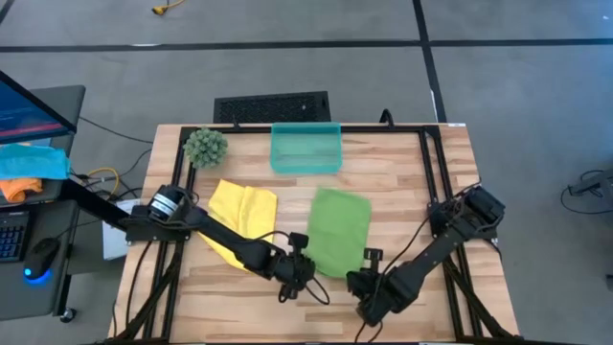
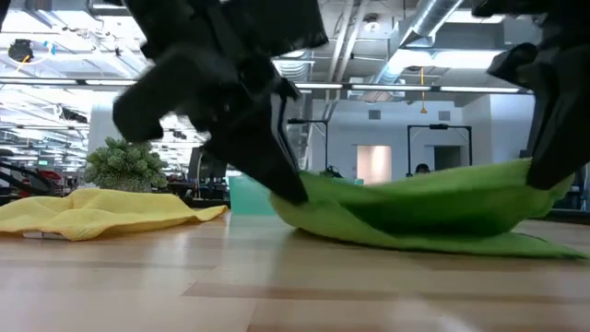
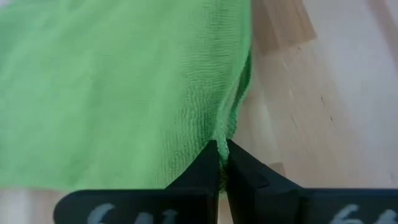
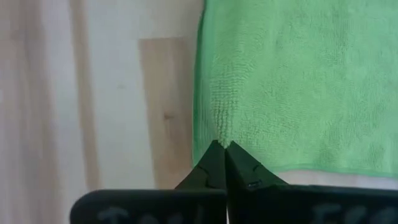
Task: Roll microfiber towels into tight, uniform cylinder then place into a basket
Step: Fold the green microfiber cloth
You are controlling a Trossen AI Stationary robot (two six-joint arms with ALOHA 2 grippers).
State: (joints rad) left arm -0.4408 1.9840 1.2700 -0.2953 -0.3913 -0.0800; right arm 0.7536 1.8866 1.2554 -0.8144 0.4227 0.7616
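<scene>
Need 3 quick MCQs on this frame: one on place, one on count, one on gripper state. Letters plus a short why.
1. The basket sits:
A. at the table's far edge
B. under the yellow towel
C. off the table

2. Towels on the table:
A. one
B. two
C. four

3. Both grippers are:
A. open above the basket
B. shut on the green towel
C. holding the plant ball

Answers:
1 A, beside the plant ball.
2 B, yellow towel and green towel.
3 B, left gripper and right gripper each pinch its near edge.
</scene>
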